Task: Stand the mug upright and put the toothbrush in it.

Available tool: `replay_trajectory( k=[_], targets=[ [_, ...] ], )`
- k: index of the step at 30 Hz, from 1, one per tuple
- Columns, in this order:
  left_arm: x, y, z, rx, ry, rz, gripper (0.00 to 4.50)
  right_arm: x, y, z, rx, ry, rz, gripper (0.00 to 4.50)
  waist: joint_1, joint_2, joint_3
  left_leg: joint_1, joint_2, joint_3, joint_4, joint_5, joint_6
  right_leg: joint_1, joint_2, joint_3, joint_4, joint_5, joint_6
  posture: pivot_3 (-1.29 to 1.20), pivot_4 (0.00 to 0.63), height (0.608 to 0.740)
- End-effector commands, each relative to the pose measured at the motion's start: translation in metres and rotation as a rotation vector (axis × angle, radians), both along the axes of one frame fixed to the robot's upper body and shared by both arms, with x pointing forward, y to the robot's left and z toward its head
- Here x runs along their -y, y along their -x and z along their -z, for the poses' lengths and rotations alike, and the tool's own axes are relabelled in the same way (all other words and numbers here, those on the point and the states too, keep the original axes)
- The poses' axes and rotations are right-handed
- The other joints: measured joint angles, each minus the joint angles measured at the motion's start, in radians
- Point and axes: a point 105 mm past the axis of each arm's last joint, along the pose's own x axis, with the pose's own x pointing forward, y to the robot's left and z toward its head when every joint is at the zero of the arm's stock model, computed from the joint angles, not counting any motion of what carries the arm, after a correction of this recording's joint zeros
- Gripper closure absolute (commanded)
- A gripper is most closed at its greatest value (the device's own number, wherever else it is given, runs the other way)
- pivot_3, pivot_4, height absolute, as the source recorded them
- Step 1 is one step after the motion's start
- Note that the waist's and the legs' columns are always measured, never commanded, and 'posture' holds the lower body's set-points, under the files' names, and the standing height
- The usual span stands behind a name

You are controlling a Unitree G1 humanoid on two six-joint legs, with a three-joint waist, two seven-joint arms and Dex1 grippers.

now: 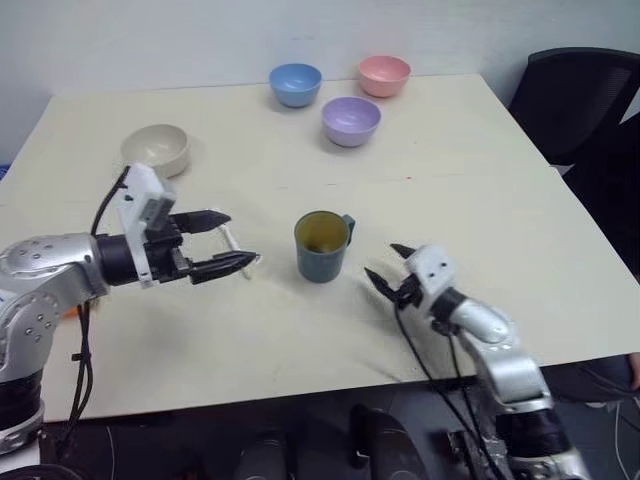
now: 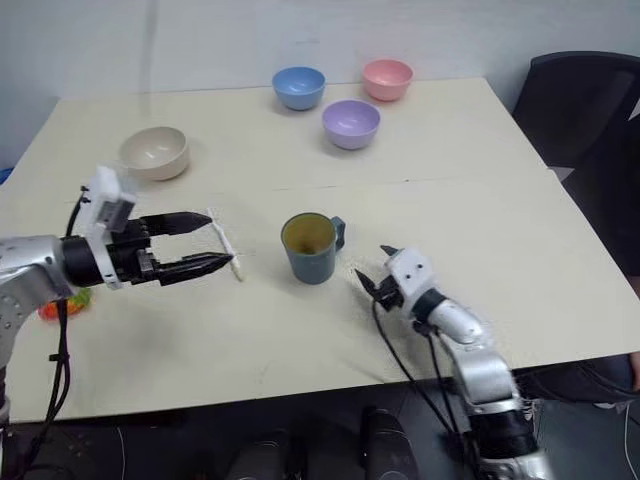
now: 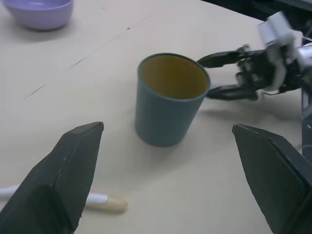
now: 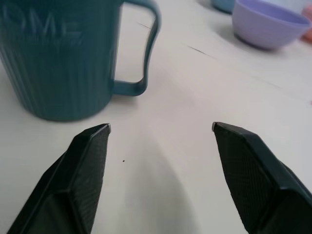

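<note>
The toothbrush (image 2: 224, 246), half hidden behind the wide-open left hand (image 2: 205, 244), lies near-to-far on the worktop (image 2: 450, 200) left of the upright mug (image 2: 308, 247), whose handle faces the wide-open, empty right hand (image 2: 372, 270).

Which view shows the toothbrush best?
The right eye view: the toothbrush lies nearly whole on the table, beside the left gripper. Left eye view hides more of it; left wrist view catches one end.
</note>
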Motion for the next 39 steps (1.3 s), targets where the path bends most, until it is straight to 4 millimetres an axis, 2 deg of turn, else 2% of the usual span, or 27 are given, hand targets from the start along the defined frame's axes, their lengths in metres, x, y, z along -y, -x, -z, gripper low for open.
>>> replay_trajectory(
  k=[1,3,5,6,8,9,11,13,15,18,22,26,30,33,39],
  targets=[
    [-0.013,-0.026,0.006,-0.055,0.072,-0.245,0.00,-0.005,0.045,-0.043,-0.083,-0.188,-0.229,0.42,0.019,0.000,0.000,0.000,-0.001,-0.001,0.001,0.000,0.001,0.001,0.000,-0.001,0.000,0.000,0.000,0.00,0.150,0.740],
    [-0.019,-0.040,0.017,-0.114,0.040,-0.393,0.00,-0.010,0.063,-0.063,-0.057,-0.154,-0.323,0.05,0.030,-0.002,0.000,0.000,-0.001,-0.001,0.002,0.000,0.001,0.001,0.000,-0.001,0.002,0.000,0.000,0.00,0.150,0.740],
    [-0.025,-0.057,0.021,-0.192,0.118,-0.598,0.00,-0.008,0.075,-0.092,-0.037,-0.174,-0.400,0.05,0.040,-0.004,0.002,0.000,-0.001,-0.001,0.003,-0.001,0.002,0.002,0.000,-0.001,0.002,0.000,0.001,0.00,0.150,0.740],
    [-0.017,-0.062,0.021,-0.234,0.167,-0.626,0.00,-0.009,0.083,-0.105,-0.020,-0.160,-0.447,0.05,0.044,-0.005,0.002,0.000,-0.003,0.000,0.003,0.000,0.004,0.001,-0.001,-0.001,0.003,0.001,0.002,0.00,0.150,0.740],
    [-0.004,-0.067,0.021,-0.278,0.198,-0.630,0.00,-0.009,0.091,-0.116,-0.012,-0.135,-0.488,0.05,0.050,-0.010,0.002,-0.001,-0.003,0.000,0.004,0.001,0.004,0.001,-0.001,-0.001,0.002,0.002,0.003,0.00,0.150,0.740],
    [0.001,-0.069,0.023,-0.294,0.196,-0.637,0.00,-0.007,0.093,-0.120,-0.012,-0.111,-0.490,0.05,0.048,-0.016,0.000,-0.001,-0.004,0.000,0.003,0.001,0.004,0.001,-0.002,-0.001,0.001,0.002,0.003,0.00,0.150,0.740],
    [0.004,-0.073,0.027,-0.319,0.203,-0.664,0.00,-0.006,0.095,-0.124,-0.011,-0.077,-0.486,0.05,0.044,-0.018,-0.001,-0.001,-0.004,0.000,0.000,-0.001,0.002,0.001,0.003,-0.002,-0.003,0.002,0.002,0.00,0.150,0.740],
    [0.008,-0.083,0.048,-0.420,0.172,-0.723,0.00,-0.001,0.092,-0.132,0.012,-0.030,-0.466,0.05,0.044,-0.018,-0.001,-0.001,-0.004,0.003,0.000,-0.001,0.002,0.000,0.002,-0.001,-0.004,0.002,0.002,0.00,0.150,0.740],
    [0.010,-0.090,0.059,-0.468,0.136,-0.770,0.00,-0.001,0.090,-0.136,0.024,-0.005,-0.449,0.05,0.046,-0.018,-0.001,-0.001,-0.004,0.004,0.001,-0.001,0.002,0.000,0.002,-0.002,-0.004,0.002,0.002,0.00,0.150,0.740],
    [0.014,-0.102,0.053,-0.441,0.138,-0.795,0.00,-0.005,0.089,-0.134,0.037,0.018,-0.444,0.05,0.047,-0.020,0.000,-0.001,-0.004,0.004,0.002,-0.001,0.002,0.001,0.002,-0.002,-0.003,0.002,0.003,0.00,0.150,0.740],
    [0.034,-0.113,0.053,-0.467,0.137,-0.774,0.00,-0.010,0.081,-0.139,0.091,0.036,-0.421,0.05,0.050,-0.020,0.000,0.000,-0.002,0.004,0.003,0.000,0.001,0.000,0.002,-0.001,-0.001,0.003,0.002,0.00,0.150,0.740],
    [0.050,-0.124,0.069,-0.571,0.139,-0.764,0.00,-0.023,0.084,-0.153,0.140,0.001,-0.468,0.05,0.049,-0.020,0.000,-0.001,-0.003,0.004,0.003,0.000,0.001,0.000,0.000,-0.001,-0.002,0.003,0.003,0.00,0.150,0.740],
    [0.057,-0.124,0.082,-0.654,0.110,-0.786,0.00,-0.032,0.089,-0.158,0.165,-0.004,-0.492,0.05,0.051,-0.020,0.000,-0.001,-0.004,0.007,0.002,0.000,0.001,0.000,0.001,-0.003,-0.003,0.003,0.003,0.00,0.150,0.740],
    [0.062,-0.125,0.080,-0.657,0.106,-0.788,0.52,-0.032,0.087,-0.164,0.189,-0.039,-0.471,0.00,0.051,-0.019,0.000,0.000,-0.003,0.007,0.003,0.000,0.001,0.001,0.000,-0.002,-0.002,0.003,0.003,0.00,0.150,0.740],
    [0.057,-0.125,0.082,-0.665,0.102,-0.822,2.10,-0.030,0.083,-0.166,0.203,-0.047,-0.429,0.00,0.056,-0.019,0.000,-0.001,-0.002,0.008,0.003,0.000,0.001,0.001,0.000,-0.002,-0.002,0.003,0.003,0.00,0.150,0.740]
  ],
)
